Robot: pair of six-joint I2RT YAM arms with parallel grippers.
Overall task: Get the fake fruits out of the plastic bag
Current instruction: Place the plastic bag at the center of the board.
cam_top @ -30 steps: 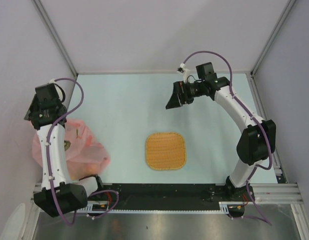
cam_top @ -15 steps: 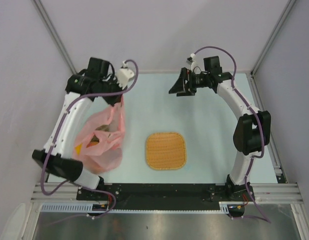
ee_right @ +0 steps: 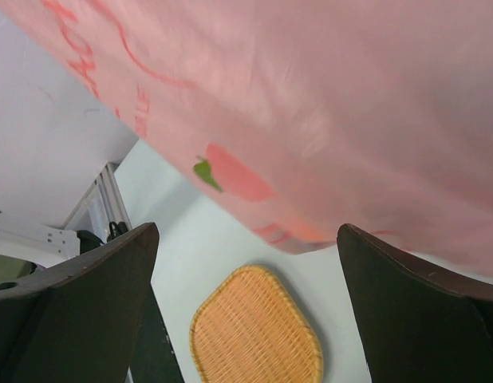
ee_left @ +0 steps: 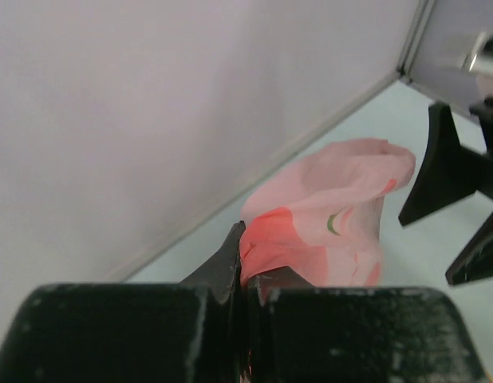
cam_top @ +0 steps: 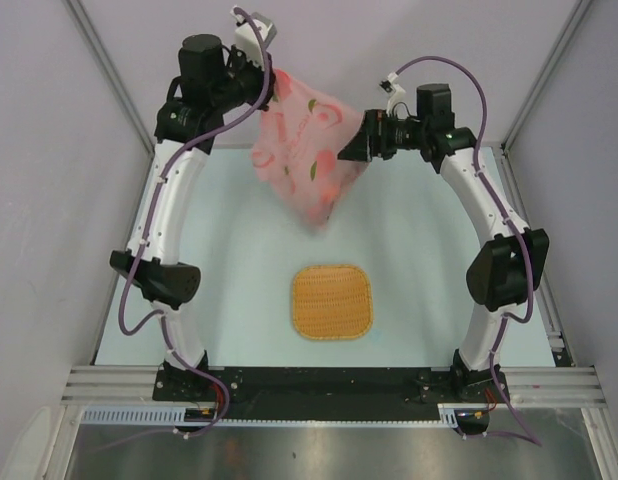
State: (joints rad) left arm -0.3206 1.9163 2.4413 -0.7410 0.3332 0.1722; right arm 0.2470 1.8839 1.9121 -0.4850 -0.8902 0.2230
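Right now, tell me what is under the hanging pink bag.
Below the plastic bag, the right wrist view shows the pale table and, nearer the arm bases, the woven mat. The bag's film hides whatever is inside.

Hanging plastic bag [cam_top: 307, 165] blocks the far-centre lane above the worktop [cam_top: 229, 265]; mat [cam_top: 332, 302] lies flat mid-worktop; left and right sides open.

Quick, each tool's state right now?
Left tool: shut on the plastic bag, holding it up.
Right tool: open, next to the bag, gripping nothing.
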